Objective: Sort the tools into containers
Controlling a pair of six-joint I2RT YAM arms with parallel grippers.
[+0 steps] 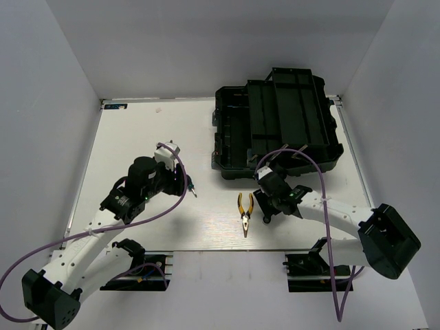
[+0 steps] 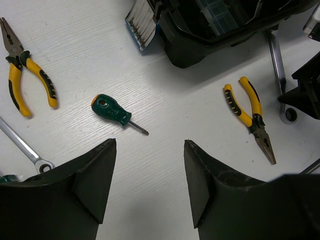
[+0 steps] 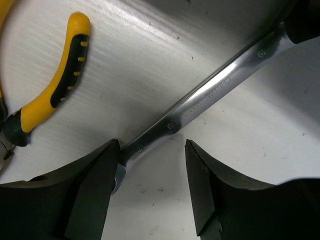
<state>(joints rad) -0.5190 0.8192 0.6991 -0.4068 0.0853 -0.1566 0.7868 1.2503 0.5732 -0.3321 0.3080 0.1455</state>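
Both claws gape; right claw (image 3: 150,192) straddles the wrench (image 3: 200,100), seemingly flat on the desk (image 3: 150,50). Centre over its shank, then clench squarely.

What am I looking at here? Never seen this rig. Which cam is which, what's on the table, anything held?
Two robot arms bolted at a table's near edge. The top view looks down from behind them. The other two are wrist cameras, each showing its own tool's fingers.

On the table: an open black toolbox, yellow-handled pliers, a green screwdriver, second pliers and wrenches.

The left tool is open above bare table, holding nothing. The right tool is open, straddling a silver wrench, not yet gripping it.
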